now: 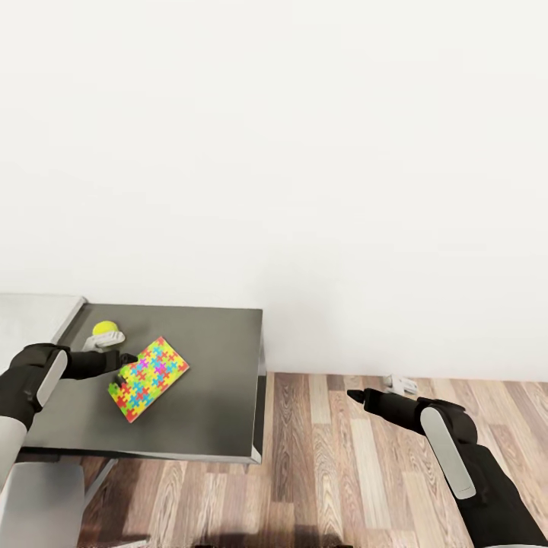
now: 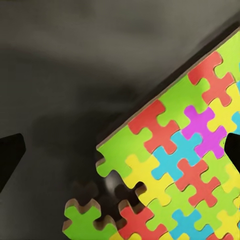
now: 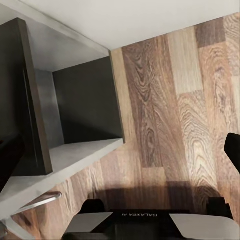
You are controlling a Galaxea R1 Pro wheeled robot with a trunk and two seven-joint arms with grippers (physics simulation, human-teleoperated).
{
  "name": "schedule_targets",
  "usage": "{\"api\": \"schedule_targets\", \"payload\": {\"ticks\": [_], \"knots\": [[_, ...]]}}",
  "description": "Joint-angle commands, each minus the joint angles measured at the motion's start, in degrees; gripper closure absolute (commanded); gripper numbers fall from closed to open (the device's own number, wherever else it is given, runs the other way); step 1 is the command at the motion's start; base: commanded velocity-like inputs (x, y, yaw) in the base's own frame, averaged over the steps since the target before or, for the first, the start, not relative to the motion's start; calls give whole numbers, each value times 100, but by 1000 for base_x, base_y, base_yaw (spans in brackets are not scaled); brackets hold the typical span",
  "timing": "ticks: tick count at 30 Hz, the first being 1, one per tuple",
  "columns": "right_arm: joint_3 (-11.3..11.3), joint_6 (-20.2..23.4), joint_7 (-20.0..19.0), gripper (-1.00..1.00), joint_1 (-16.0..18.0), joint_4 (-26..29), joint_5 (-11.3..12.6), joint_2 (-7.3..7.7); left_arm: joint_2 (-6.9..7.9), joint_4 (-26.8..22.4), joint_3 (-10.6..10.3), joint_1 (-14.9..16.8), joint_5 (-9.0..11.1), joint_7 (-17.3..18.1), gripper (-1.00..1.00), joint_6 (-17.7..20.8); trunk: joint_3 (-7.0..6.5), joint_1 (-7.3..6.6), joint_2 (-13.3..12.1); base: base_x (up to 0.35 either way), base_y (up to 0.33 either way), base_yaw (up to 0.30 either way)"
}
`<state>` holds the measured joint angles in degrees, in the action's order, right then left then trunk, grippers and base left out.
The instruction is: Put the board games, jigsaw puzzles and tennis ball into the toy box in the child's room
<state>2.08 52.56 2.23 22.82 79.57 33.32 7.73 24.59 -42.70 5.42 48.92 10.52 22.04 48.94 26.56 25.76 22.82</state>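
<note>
The jigsaw puzzle (image 1: 149,379) is lying flat on the dark grey end of the surface (image 1: 213,358), its long axis running diagonally, from the corner nearest the robot's left side up and away toward the wall (image 1: 304,152); its near corner is looking ragged, with a green piece (image 2: 82,220) sitting slightly apart from the sheet in the left wrist view; the tennis ball (image 1: 106,329) is resting just beyond the puzzle, near the far left part of the dark section, beside a small pale object (image 1: 103,342) that is too unclear to name; the left hand (image 1: 124,367) is reaching in over the puzzle's left edge, its dark fingers (image 2: 11,155) showing far apart at either side of the left wrist view with the puzzle's edge lying between them, so it is standing wide open and gripping nothing; the right hand (image 1: 355,394) is hanging out over the wooden floor (image 1: 365,472), well apart from the surface, and whether it is open or closed cannot be told; the right wrist view is looking down on the floor and the dark side panel of the surface.
</note>
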Motion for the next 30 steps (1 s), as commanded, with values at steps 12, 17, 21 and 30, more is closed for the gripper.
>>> {"api": "schedule_targets", "payload": {"ticks": [12,17,21,30], "knots": [[3,26,23,-100,4,6,34,1,-7,-2,12,5,20,2,-100,31,87,3,10,0,0,0],[3,26,23,-100,4,6,34,1,-7,-2,12,6,20,2,-100,29,107,3,10,0,0,0],[3,26,23,-100,4,6,34,1,-7,-2,12,5,20,2,-100,28,121,3,10,0,-23,0],[3,26,23,-100,4,6,34,1,-80,-2,12,4,20,5,-100,31,131,3,10,0,-131,0]]}}
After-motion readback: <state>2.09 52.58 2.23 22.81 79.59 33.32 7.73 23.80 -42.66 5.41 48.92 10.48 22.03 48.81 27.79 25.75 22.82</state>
